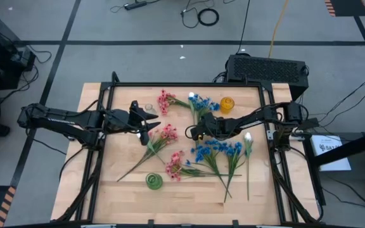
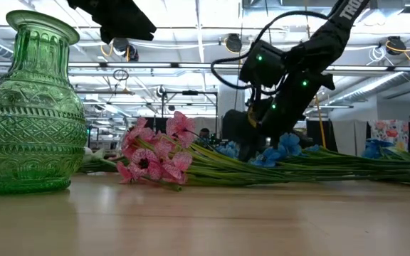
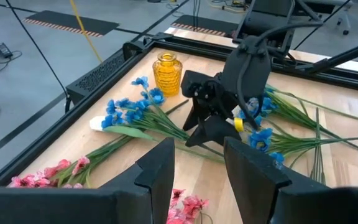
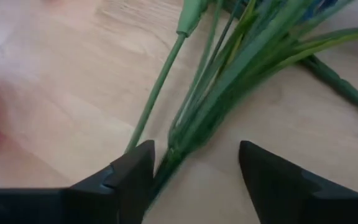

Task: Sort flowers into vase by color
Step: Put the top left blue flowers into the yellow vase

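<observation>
Pink, blue and white sprigs lie flat on the wooden table. My right gripper (image 1: 195, 133) is down at the table, open, its fingers either side of the green stems (image 4: 188, 134) of the far blue sprig (image 1: 201, 102), near their cut ends. My left gripper (image 1: 149, 121) hovers open and empty above the pink sprig (image 1: 163, 136); it also shows in the left wrist view (image 3: 194, 158). A yellow vase (image 1: 227, 104) stands by the far edge, a green vase (image 1: 154, 182) near the near edge, and a small clear vase (image 1: 148, 109) far left.
More sprigs lie toward the near side: a pink one (image 1: 175, 163), a blue bunch (image 1: 217, 151) and a white one (image 1: 248, 140). Another pink sprig (image 1: 165, 101) lies by the far edge. A black frame (image 1: 189, 84) rims the table. Bare wood lies at the near left.
</observation>
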Robot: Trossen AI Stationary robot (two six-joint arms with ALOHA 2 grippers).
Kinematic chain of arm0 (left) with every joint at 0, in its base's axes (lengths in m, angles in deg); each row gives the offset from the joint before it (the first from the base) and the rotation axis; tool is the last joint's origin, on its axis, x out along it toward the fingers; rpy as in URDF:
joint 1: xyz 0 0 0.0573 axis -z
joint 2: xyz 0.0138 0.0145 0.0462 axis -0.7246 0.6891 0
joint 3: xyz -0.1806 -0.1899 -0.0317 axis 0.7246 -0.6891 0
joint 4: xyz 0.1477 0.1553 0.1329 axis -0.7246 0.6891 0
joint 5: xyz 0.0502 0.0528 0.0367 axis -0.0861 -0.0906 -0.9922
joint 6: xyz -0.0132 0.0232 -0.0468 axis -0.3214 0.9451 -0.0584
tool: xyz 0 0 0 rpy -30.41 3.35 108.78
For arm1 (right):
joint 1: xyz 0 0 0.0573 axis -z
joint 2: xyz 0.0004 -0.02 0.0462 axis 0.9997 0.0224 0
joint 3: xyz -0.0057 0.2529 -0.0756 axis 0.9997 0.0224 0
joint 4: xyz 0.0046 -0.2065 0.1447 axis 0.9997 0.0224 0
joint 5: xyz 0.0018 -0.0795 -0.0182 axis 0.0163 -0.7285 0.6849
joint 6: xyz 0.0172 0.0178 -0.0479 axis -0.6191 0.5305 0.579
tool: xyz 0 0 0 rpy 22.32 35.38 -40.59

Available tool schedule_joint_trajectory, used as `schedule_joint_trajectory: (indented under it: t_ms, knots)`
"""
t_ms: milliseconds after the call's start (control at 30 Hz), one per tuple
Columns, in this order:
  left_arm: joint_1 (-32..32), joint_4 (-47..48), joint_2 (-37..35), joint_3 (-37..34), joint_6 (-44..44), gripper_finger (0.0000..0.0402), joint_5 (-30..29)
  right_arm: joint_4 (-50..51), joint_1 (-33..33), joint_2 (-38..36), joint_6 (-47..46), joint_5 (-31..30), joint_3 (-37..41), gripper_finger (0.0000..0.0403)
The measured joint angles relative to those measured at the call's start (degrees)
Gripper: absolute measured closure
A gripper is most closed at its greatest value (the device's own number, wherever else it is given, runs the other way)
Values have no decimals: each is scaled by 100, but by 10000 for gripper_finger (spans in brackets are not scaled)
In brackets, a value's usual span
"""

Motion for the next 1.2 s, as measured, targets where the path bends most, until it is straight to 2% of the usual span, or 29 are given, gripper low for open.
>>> schedule_joint_trajectory:
  t_ms: [233, 667, 833, 1000, 1200]
  knots:
    - [0, 1, 0, 0, 7, 255, 0, 26, 28, 30, 127, 38, -11, 234]
    - [0, 6, -2, 1, 7, 255, 0, 42, 15, -66, 155, 233, 2, 392]
    - [0, 38, -2, 2, 4, 255, 0, 63, 10, -473, 348, 199, 13, 392]
    - [2, 56, -2, 2, 4, 255, 0, 223, -20, -1196, 672, -9, 13, 398]
    - [0, -71, -2, 2, 5, 255, 55, 52, -29, -2249, 1766, -4, 11, 398]
